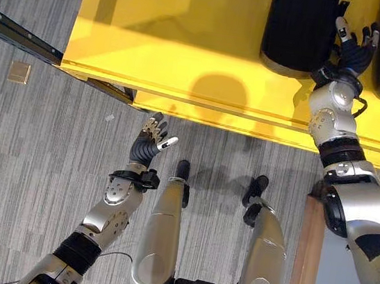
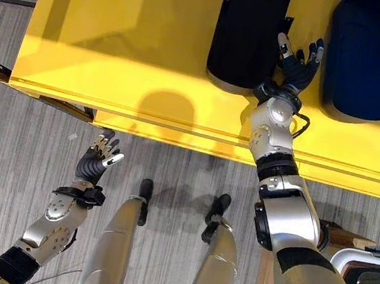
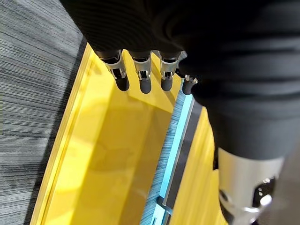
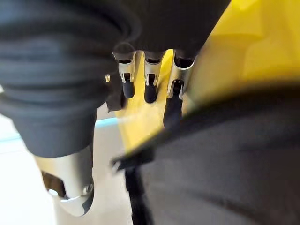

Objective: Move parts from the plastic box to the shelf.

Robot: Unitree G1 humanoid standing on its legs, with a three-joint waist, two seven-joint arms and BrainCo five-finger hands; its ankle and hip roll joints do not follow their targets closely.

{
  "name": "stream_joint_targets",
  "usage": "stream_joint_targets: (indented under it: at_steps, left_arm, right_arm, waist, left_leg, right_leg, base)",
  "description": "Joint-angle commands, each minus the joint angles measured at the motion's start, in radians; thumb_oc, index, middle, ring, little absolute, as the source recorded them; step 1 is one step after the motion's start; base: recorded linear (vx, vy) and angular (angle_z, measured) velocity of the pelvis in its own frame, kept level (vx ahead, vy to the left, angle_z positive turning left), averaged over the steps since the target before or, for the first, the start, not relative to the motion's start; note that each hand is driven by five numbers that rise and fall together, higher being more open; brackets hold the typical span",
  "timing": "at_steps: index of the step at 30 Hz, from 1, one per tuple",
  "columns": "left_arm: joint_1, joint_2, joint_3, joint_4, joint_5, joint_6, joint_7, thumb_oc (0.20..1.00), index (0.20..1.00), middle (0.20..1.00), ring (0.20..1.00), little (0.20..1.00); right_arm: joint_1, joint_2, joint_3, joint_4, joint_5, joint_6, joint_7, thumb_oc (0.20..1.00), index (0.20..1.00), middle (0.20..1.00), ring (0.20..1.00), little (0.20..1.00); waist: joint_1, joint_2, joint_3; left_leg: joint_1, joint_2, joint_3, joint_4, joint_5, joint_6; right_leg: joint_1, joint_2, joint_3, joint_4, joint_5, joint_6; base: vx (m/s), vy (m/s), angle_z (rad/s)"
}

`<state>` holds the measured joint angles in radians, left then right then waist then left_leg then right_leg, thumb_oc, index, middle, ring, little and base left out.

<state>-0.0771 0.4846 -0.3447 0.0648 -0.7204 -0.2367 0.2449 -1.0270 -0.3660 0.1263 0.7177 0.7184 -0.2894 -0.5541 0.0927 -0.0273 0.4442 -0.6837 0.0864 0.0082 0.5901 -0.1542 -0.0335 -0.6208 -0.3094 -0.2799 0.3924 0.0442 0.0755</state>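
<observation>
Workshop or warehouse: yellow shelf (image 1: 190,37), grey carpet floor (image 1: 26,162).

Head eyes look down; wrist cameras apparently close.

Silver-grey arms, dark ribbed wrist covers, dark-tipped silver fingers (image 1: 341,25)

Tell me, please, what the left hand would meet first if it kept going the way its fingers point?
Probably the yellow shelf: the open left hand hangs over the floor, fingers aimed at the shelf's near edge. Depth is unclear.
</observation>
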Motion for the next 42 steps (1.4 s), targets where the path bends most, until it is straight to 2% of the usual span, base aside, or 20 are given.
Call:
stream_joint_targets:
  at_steps: [1, 15, 24, 36, 42]
  left_arm:
    - [0.028, -0.003, 0.045, -0.054, 0.008, -0.051, 0.007, 1.0, 1.0, 1.0, 1.0, 1.0]
    - [0.047, -0.002, 0.068, -0.064, 0.015, -0.051, 0.002, 1.0, 1.0, 1.0, 1.0, 1.0]
    - [0.058, -0.009, 0.092, -0.075, 0.023, -0.05, -0.001, 1.0, 1.0, 1.0, 1.0, 1.0]
    - [0.056, 0.0, 0.11, -0.112, 0.044, -0.053, -0.007, 1.0, 1.0, 1.0, 1.0, 1.0]
    - [0.039, 0.009, 0.133, -0.208, 0.051, -0.077, -0.019, 1.0, 1.0, 1.0, 1.0, 1.0]
  right_arm:
    - [0.042, -0.039, -0.007, -0.053, -0.053, -0.019, -0.023, 1.0, 1.0, 1.0, 1.0, 1.0]
    - [0.118, -0.055, -0.036, -0.233, -0.171, -0.01, -0.054, 1.0, 1.0, 1.0, 1.0, 1.0]
    - [0.194, -0.071, -0.054, -0.427, -0.277, -0.009, -0.058, 1.0, 1.0, 1.0, 1.0, 1.0]
    - [0.238, -0.07, -0.048, -0.547, -0.319, -0.012, -0.033, 1.0, 1.0, 1.0, 1.0, 1.0]
    - [0.332, -0.05, -0.03, -0.665, -0.353, -0.02, 0.013, 1.0, 1.0, 1.0, 1.0, 1.0]
  waist:
    - [0.003, 0.035, 0.019]
    - [-0.004, 0.027, 0.01]
    - [-0.014, 0.015, 0.007]
    - [-0.018, 0.003, -0.005]
    - [-0.027, -0.007, -0.015]
  left_leg:
    - [0.006, -0.007, 0.043, -0.081, 0.054, 0.013]
    - [-0.003, -0.001, 0.042, -0.067, 0.052, 0.013]
    - [0.0, 0.003, 0.042, -0.066, 0.052, 0.013]
    - [0.015, 0.006, 0.04, -0.078, 0.058, 0.011]
    - [0.033, 0.008, 0.039, -0.088, 0.06, 0.009]
  right_leg:
    - [0.048, 0.032, 0.048, 0.154, -0.127, 0.032]
    - [0.04, 0.031, 0.052, 0.164, -0.129, 0.032]
    - [0.043, 0.036, 0.053, 0.162, -0.128, 0.034]
    - [0.055, 0.039, 0.05, 0.158, -0.125, 0.033]
    - [0.069, 0.043, 0.049, 0.151, -0.124, 0.034]
  base:
    - [0.0, 0.0, 0.0]
    - [0.0, 0.0, 0.0]
    - [0.0, -0.001, 0.0]
    - [0.0, 0.0, 0.0]
    - [0.0, 0.0, 0.0]
